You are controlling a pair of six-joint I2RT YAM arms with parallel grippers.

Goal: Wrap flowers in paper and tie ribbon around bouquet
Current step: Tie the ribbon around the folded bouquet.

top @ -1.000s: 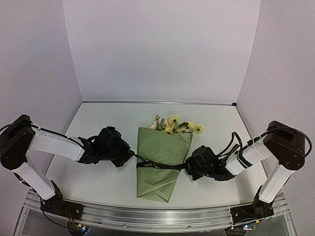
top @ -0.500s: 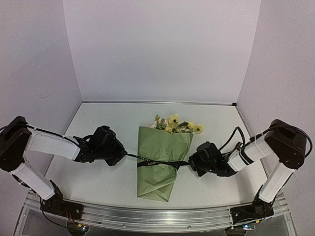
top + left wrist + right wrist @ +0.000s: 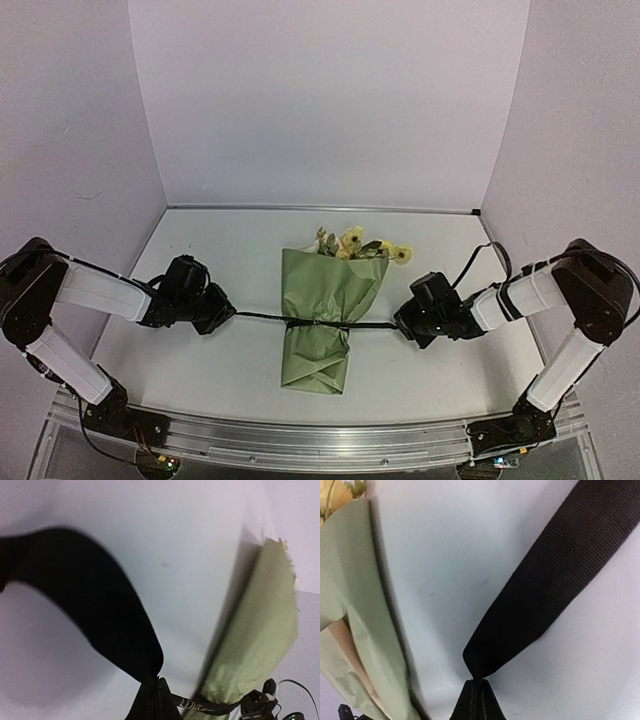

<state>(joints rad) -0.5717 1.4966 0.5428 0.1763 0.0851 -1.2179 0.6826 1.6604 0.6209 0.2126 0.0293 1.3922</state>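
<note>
Woven matt cloth ribbon [image 3: 545,575]; creased matt paper [image 3: 325,295]; smooth table [image 3: 220,255].

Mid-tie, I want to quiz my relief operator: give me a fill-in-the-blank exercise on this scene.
____ the left end effector and the right end effector grip the narrow black lettered ribbon.
Either side of the olive-green paper cone, it runs ____, not slack.
The pale yellow flowers poke out of the cone's end pointing ____ from the arm bases.
Missing: Both; taut; away.

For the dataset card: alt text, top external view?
Black ribbon held taut across the waist of an olive-green paper bouquet lying on a white table, left gripper and right gripper each shut on one end. Yellow flowers poke out the far rim.
</note>
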